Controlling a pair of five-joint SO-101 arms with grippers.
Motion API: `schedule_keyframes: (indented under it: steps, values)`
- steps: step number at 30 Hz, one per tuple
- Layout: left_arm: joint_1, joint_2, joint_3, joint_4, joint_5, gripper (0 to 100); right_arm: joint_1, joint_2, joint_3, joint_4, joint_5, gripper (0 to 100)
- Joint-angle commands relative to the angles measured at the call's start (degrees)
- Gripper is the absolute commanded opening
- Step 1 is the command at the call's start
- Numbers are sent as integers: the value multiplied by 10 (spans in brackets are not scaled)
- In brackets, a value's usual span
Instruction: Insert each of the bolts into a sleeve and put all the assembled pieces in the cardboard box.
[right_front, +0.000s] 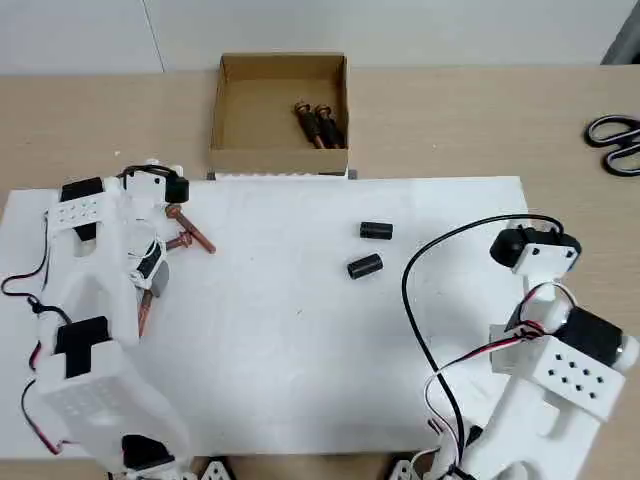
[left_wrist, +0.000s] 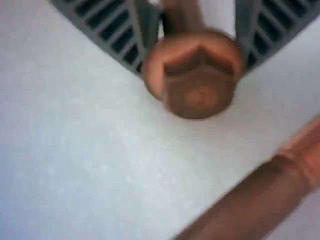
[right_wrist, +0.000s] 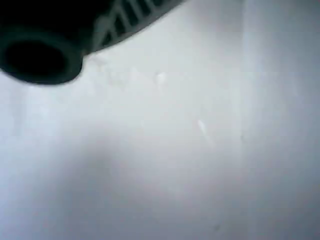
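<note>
Your left hand (left_wrist: 197, 32) is closed on a copper-coloured metal bolt with a hexagonal head (left_wrist: 197, 82). The shank passes between the 2 grey ribbed fingers (left_wrist: 107, 27), and the head points to the wrist camera. A second copper bolt (left_wrist: 260, 200) lies on the white surface just beside it, apart from the fingers. In the high view you find the left arm (right_front: 95, 290) over the left edge of the white sheet (right_front: 300, 360), which covers the near part of the light wooden desk (right_front: 450, 110). There, copper bolts (right_front: 192, 230) show close to the wrist of this arm.

Your right hand (right_wrist: 90, 30) grips a black cylindrical sleeve (right_wrist: 40, 57). The open end of the sleeve faces the wrist camera, and 1 grey ribbed finger (right_wrist: 132, 17) is against its side. The right arm (right_front: 550, 340) stands at the right edge of the white sheet, toward its near right corner.

2 more sleeves lie on the sheet, a little right of its middle: a first loose black sleeve (right_front: 376, 231) and a second loose black sleeve (right_front: 364, 266). They are near each other but not touching, and well apart from both hands.

The open brown cardboard box (right_front: 232, 110) stands on the desk at the far edge of the sheet, left of its middle. Inside it, 2 assembled pieces (right_front: 318, 124) lie side by side near the right wall. Black-handled scissors (right_front: 615, 140) lie at the right edge of the desk.
</note>
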Motion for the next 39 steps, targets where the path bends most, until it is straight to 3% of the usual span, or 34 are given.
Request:
schedule_keyframes:
  steps: [1,8,17,26,32,39]
  values:
    - [-2,12,7,-17,0,100,5,-10,-3,0,2,2]
    - [0,11,7,-16,0,5,5,-13,-3,0,0,2]
    - [-1,-4,-9,32,-1,6,3,-14,-6,-1,-1,2]
    - [17,-234,-28,86,2,6,-110,-14,-91,62,-4,3]
    - [61,-345,-28,118,101,6,-196,-14,-166,77,-17,2]
    - [104,-467,-34,112,105,6,-292,-15,-227,73,-17,2]
